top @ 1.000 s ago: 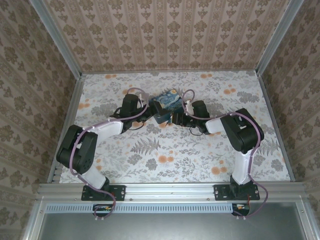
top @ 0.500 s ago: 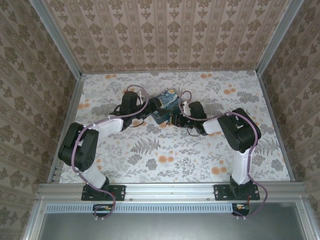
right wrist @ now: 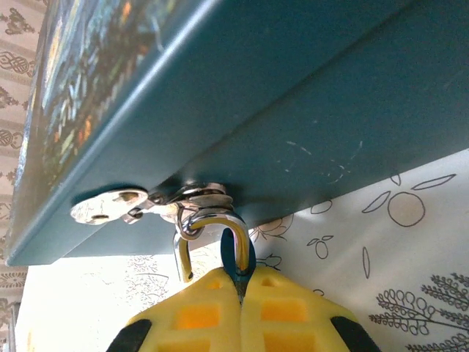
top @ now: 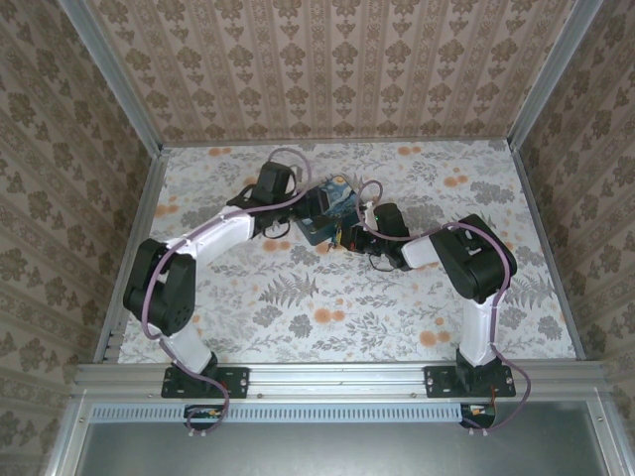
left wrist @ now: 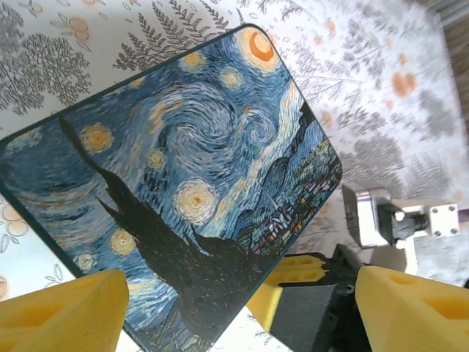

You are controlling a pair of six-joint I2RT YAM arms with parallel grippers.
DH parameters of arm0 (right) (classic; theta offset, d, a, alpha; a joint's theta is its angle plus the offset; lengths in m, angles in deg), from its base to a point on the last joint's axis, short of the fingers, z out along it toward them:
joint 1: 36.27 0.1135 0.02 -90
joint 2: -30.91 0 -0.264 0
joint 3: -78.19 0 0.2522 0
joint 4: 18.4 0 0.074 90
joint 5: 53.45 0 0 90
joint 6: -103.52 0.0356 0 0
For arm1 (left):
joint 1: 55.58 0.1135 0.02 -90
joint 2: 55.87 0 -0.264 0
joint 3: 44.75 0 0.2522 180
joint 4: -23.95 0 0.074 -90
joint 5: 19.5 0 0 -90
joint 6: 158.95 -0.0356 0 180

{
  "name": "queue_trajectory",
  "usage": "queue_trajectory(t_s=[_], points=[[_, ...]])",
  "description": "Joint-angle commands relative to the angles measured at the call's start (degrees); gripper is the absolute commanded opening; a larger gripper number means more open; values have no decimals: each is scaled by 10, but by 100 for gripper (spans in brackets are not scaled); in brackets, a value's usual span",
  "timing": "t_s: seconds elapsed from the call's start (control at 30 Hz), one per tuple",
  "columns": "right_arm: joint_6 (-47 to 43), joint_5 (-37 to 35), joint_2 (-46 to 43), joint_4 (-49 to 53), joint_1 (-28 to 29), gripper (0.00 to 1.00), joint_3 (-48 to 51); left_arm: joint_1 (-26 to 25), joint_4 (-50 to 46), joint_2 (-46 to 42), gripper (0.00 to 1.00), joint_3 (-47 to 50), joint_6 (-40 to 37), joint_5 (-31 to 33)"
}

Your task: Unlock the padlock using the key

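Right wrist view: right gripper (right wrist: 240, 287) is clamped, yellow pads together, on the small metal padlock (right wrist: 233, 238), which hangs from the silver hasp (right wrist: 139, 207) of the blue painted box (right wrist: 330, 95), likely to steady it. Left gripper (left wrist: 234, 312) hovers wide open and empty over the lid, probably to brace the box.

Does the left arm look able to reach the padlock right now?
Probably not: the right tool is shut over the padlock, only its shackle showing at the clasp, and the open left tool sits above the box lid.
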Motion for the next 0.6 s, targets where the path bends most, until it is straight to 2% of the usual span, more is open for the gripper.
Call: queue_trajectory(t_s=[0.0,0.33,0.57], points=[[27,-15,8,-17,3,0,14,-25,-141,29,82,-40,-93,106],[39,-24,-1,-10,-4,0,26,-47,-201,95,83,-90,-128,209],[55,-25,-5,-26,-12,0,41,-53,-219,123,83,-104,-133,233]])
